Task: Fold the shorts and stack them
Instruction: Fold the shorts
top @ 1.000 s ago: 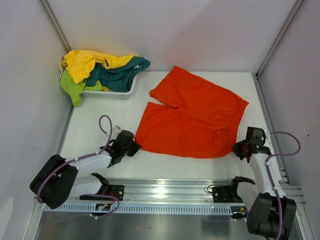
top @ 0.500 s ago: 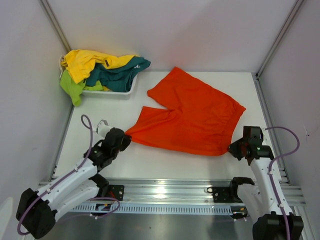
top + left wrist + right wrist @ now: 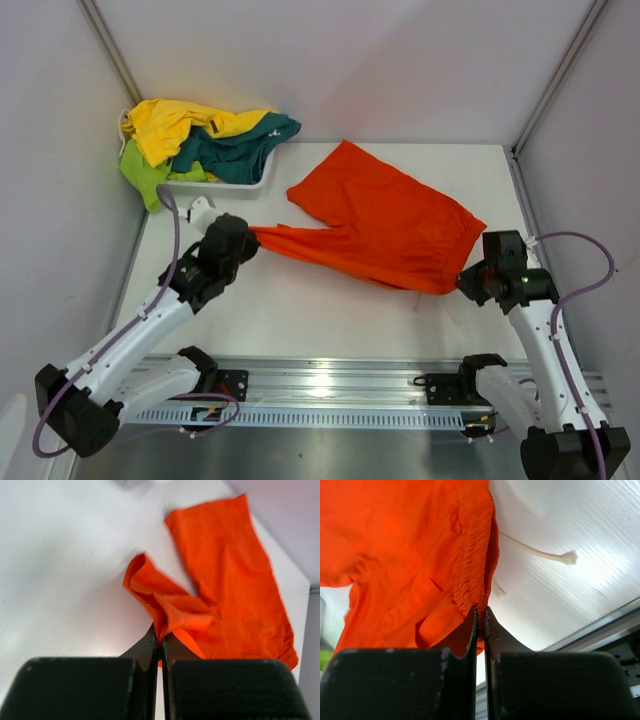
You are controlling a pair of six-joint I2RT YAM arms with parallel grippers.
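Note:
The orange shorts are stretched between both arms above the white table, their near edge lifted. My left gripper is shut on the hem of the near leg, which bunches at the fingertips. My right gripper is shut on the gathered waistband. A white drawstring trails onto the table below the waistband. The far leg still rests on the table. Yellow shorts, teal shorts and lime-green shorts lie heaped in the basket.
The white plastic basket stands at the back left corner, clothes spilling over its rim. Grey walls close the left, back and right sides. A metal rail with the arm bases runs along the near edge.
Both arms have risen and moved away from the near edge, lifting the orange shorts' near edge off the table and pulling it toward the back. The fabric now folds over itself.

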